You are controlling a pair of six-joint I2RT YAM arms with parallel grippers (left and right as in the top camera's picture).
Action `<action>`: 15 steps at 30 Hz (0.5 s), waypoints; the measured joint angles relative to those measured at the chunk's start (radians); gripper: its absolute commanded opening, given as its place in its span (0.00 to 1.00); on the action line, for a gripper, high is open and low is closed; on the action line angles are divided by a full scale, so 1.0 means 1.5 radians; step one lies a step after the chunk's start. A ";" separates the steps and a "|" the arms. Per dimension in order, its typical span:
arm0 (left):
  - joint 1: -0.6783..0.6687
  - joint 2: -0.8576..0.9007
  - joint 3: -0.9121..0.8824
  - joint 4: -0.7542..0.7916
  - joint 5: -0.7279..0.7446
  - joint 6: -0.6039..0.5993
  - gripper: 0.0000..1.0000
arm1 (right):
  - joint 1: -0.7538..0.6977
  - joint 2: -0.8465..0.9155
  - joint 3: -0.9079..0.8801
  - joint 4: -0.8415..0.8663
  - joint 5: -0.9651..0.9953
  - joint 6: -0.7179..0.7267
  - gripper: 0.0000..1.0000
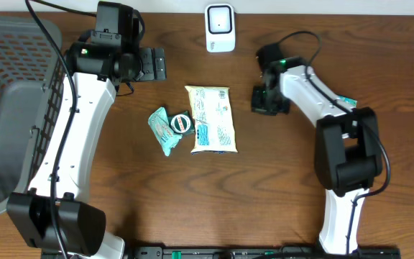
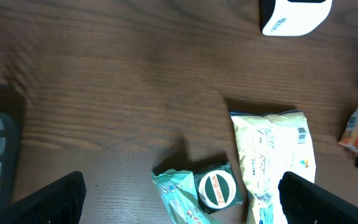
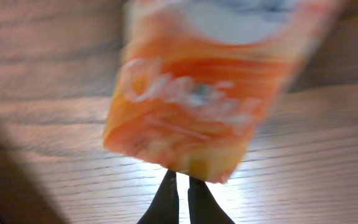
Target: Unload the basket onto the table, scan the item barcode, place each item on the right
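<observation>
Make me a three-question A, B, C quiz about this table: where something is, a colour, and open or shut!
1. Where is the white scanner?
A) in a drawer
B) beyond the pale pouch, by the table's far edge
C) on a chair

2. What colour is the packet held by the right end effector?
A) blue
B) orange
C) black

3. The left end effector is:
A) shut
B) gripping the scanner
C) open, empty

Answers:
1 B, the overhead view shows it there.
2 B, orange fills the right wrist view.
3 C, its fingers stand wide apart, holding nothing.
</observation>
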 measured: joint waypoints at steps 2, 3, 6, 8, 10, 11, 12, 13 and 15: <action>0.000 0.000 0.000 0.000 0.000 0.000 0.98 | -0.018 -0.004 0.000 -0.001 0.000 -0.001 0.07; 0.000 0.000 0.000 0.000 0.000 0.000 0.98 | -0.027 -0.006 0.000 -0.001 -0.002 -0.004 0.09; 0.000 0.000 0.000 0.000 0.000 0.000 0.98 | -0.050 -0.011 0.000 0.002 -0.018 -0.026 0.15; 0.000 0.000 0.000 0.000 0.000 0.000 0.98 | -0.057 -0.015 0.000 0.001 -0.025 -0.038 0.16; 0.000 0.000 0.000 0.000 0.000 0.000 0.98 | -0.058 -0.021 0.000 0.001 -0.033 -0.046 0.17; 0.000 0.000 0.000 0.000 0.000 0.000 0.98 | -0.058 -0.024 0.000 0.001 -0.039 -0.051 0.17; 0.000 0.000 0.000 0.000 0.000 0.000 0.98 | -0.058 -0.028 0.000 -0.001 -0.047 -0.054 0.18; 0.000 0.000 0.000 0.000 0.000 0.000 0.98 | -0.058 -0.032 0.000 -0.003 -0.053 -0.057 0.22; 0.000 0.000 0.000 0.000 0.000 0.000 0.98 | -0.058 -0.041 0.000 -0.004 -0.067 -0.059 0.29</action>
